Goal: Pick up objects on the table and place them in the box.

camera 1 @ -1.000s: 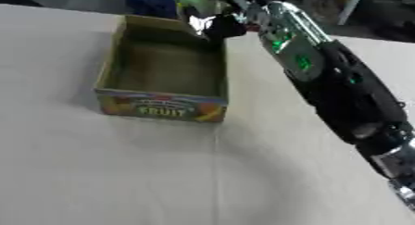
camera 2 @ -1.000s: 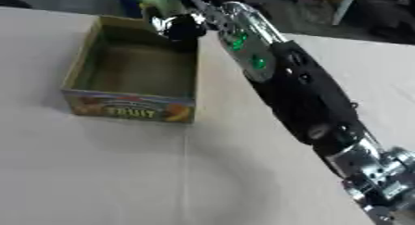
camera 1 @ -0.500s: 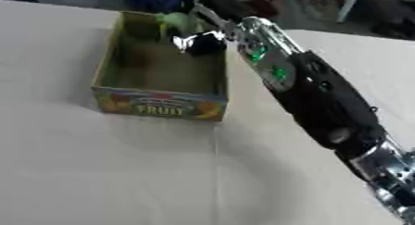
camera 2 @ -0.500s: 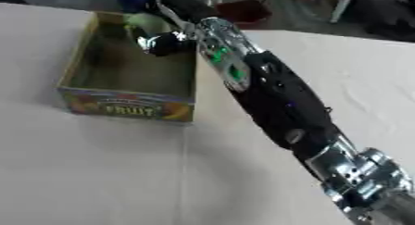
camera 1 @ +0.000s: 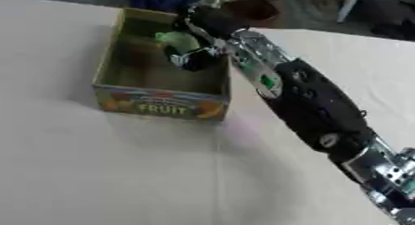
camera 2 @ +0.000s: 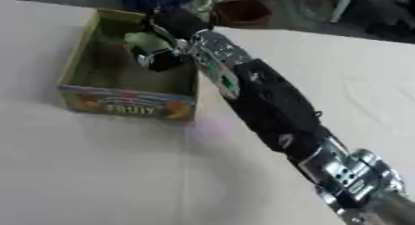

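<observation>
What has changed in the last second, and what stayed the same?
The right hand, carrying a pale green object, has moved from above the far right corner of the box to over its inside, toward the robot's left and lower. Its fingers are still curled round the object; it has not been let go. The box seems to stay where it was on the table. The left hand is not seen.

The right arm point(camera 1: 300, 94) spans the box's point(camera 1: 159, 101) right wall.

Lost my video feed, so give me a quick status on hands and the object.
Right hand over the open box, fingers curled on a pale green object. Left hand not in view. Object not yet released. Nothing blocking the box.
</observation>
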